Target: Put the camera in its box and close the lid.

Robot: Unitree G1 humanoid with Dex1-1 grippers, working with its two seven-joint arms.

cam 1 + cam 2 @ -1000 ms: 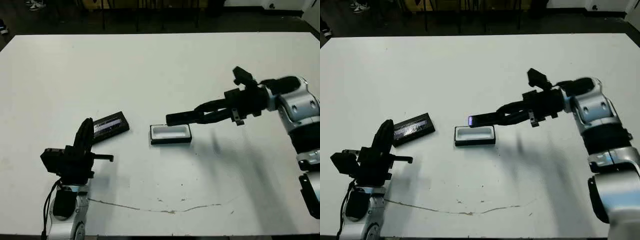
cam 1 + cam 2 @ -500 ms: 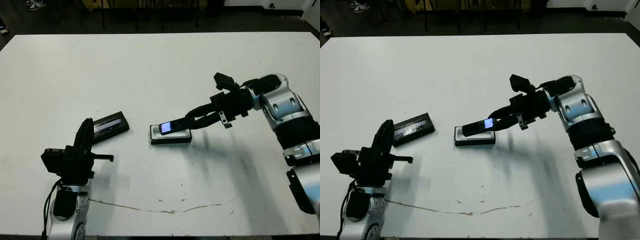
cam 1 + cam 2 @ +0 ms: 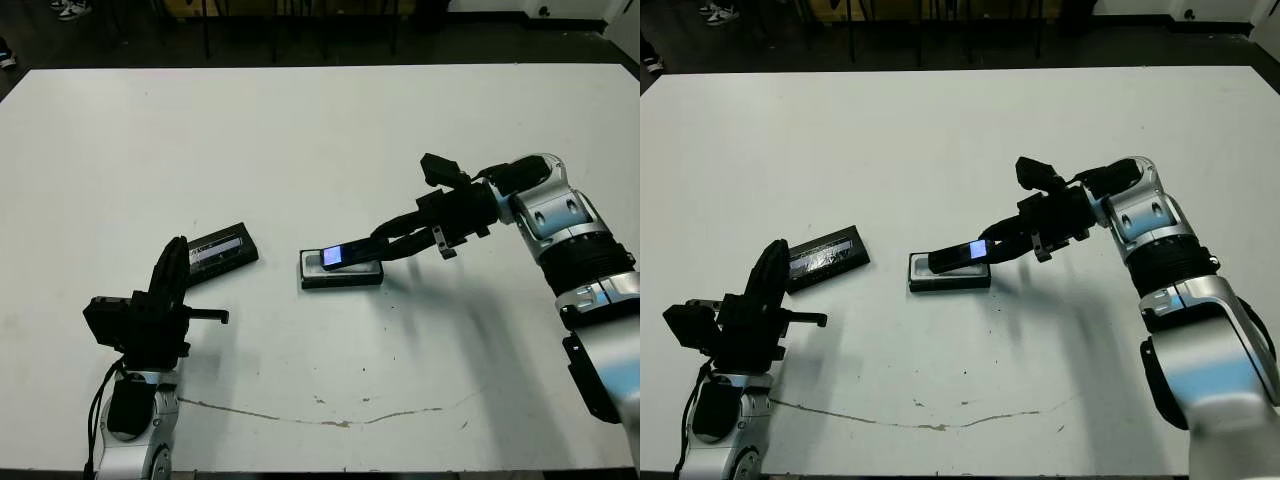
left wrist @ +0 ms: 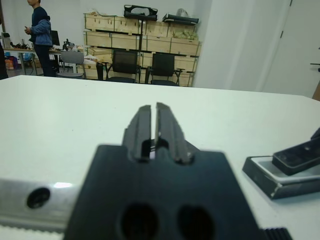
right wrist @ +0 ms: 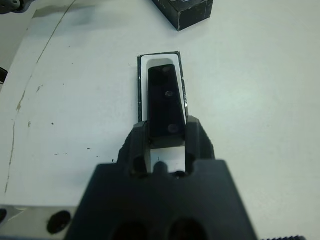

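The camera [image 3: 349, 253], a small black block with a pale bluish window, lies tilted over the box [image 3: 341, 277], its far end down inside the white tray. My right gripper [image 3: 379, 243] is shut on the camera's near end; the right wrist view shows the camera [image 5: 164, 100] between the two fingertips, lined up along the box [image 5: 138, 95]. The lid [image 3: 222, 247], a flat black panel with a silvery stripe, rests on the table to the left of the box. My left gripper [image 3: 177, 256] stays near the lid, shut and holding nothing.
A thin brown crack line [image 3: 330, 420] runs across the white table [image 3: 320, 150] near its front edge. In the left wrist view, a person [image 4: 41, 32], chairs and shelves of wooden crates stand beyond the table.
My right gripper has carried the camera left and down onto the box, turning it so its window faces up and its far end dips into the tray. The left arm has not moved.
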